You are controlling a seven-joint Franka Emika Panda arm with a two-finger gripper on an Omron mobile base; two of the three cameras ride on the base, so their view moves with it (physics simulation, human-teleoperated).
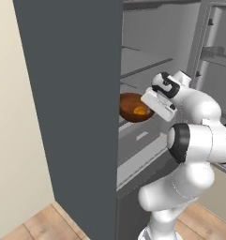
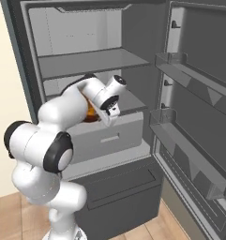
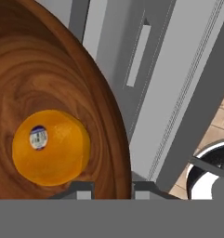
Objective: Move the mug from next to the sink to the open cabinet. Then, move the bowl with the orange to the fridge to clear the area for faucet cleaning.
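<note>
Bowl [image 3: 53, 83] rim sits pinched between the two dark fingertips [image 3: 84, 190] of the claw [image 3: 112, 189], held up inside the open fridge [image 2: 86, 61] above the white drawer [image 2: 109, 136]. An orange [image 3: 50, 148] (with a little sticker) lies in the brown bowl. Fridge door [image 2: 194, 117] stands open on the right.

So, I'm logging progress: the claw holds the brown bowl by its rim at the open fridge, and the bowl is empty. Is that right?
Not quite. The bowl is not empty: the orange lies inside it, as the hand view shows. The rest stands: the claw grips the bowl's rim at the open fridge.
</note>
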